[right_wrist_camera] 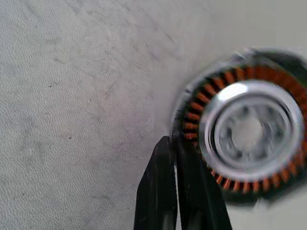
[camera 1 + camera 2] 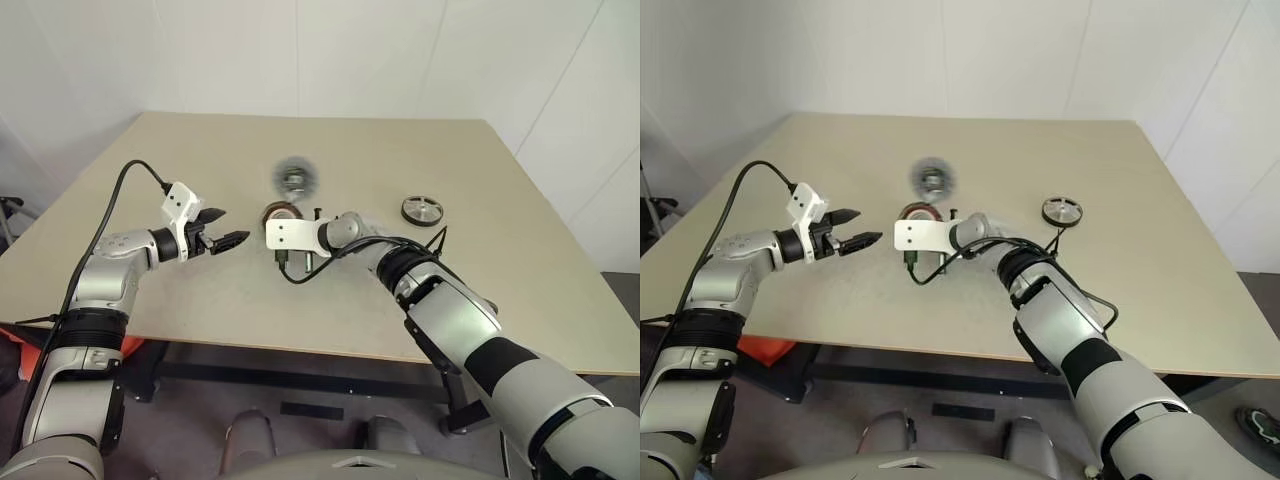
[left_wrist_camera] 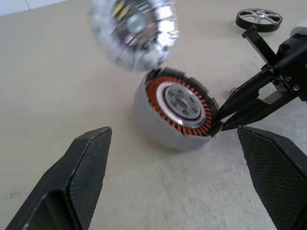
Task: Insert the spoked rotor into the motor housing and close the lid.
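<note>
At the table's middle, the motor housing, likely heavy, rigid and smooth-walled, has the right gripper pinching its rim, while the left gripper waits spread wide at its left.

One motor housing, a round cup with copper-red windings around a silver centre, sits mid-table; one lid, a blurred grey-silver disc, lies just beyond it on the far side; one spoked rotor, black-rimmed with a silver face, lies well to the right; that makes three motor parts on one beige table; two grippers are over it, the left gripper at the left and the right gripper at the housing's rim.
</note>
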Robot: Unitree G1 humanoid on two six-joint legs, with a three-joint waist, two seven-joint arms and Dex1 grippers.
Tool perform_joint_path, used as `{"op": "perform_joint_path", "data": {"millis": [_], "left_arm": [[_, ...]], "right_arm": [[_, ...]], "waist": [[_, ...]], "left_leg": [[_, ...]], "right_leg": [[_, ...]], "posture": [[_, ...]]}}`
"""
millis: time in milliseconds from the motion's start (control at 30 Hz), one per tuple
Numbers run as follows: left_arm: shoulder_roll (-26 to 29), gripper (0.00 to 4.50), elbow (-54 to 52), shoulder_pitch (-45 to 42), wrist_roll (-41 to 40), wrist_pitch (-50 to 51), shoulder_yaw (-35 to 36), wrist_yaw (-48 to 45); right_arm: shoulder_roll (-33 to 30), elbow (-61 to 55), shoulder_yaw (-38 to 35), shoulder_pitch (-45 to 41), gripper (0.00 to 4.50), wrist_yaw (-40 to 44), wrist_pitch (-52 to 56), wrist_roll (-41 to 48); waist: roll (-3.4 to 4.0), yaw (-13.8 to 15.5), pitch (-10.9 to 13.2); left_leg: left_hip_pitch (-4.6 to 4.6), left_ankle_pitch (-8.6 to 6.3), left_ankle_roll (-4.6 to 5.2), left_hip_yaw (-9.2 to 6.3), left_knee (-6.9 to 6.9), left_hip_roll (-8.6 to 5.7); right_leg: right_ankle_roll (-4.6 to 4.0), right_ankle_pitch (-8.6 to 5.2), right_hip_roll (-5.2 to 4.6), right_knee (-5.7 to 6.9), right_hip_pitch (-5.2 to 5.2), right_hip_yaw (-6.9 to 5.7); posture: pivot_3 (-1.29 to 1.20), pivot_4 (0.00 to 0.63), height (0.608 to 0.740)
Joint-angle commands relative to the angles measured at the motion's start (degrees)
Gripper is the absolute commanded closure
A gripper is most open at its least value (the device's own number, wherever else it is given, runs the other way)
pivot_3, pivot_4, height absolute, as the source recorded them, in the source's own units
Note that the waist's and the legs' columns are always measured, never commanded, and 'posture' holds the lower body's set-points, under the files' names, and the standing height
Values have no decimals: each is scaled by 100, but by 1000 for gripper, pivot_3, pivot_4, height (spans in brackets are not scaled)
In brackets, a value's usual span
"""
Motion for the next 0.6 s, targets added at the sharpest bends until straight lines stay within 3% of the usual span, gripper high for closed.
{"op": "perform_joint_path", "data": {"millis": [33,333,600], "left_arm": [[78,47,-173,-64,-60,-12,124,5],[60,47,-212,-5,-70,11,112,5],[24,47,-120,-66,-44,-22,76,-1]], "right_arm": [[-149,296,-8,98,4483,-31,295,-144],[-133,173,-445,63,4483,-128,474,163],[-312,-153,-632,186,4483,507,430,352]], "waist": [[0,-5,0],[1,27,0],[0,71,0]], "left_leg": [[2,0,0,0,0,0],[-18,0,0,0,-4,-1],[-84,2,0,1,-1,5]], "right_leg": [[0,0,0,0,0,1],[-35,21,0,-2,-7,1],[-49,19,1,-17,-43,-9]], "posture": [[0,0,740],[0,0,740],[0,0,740]]}}
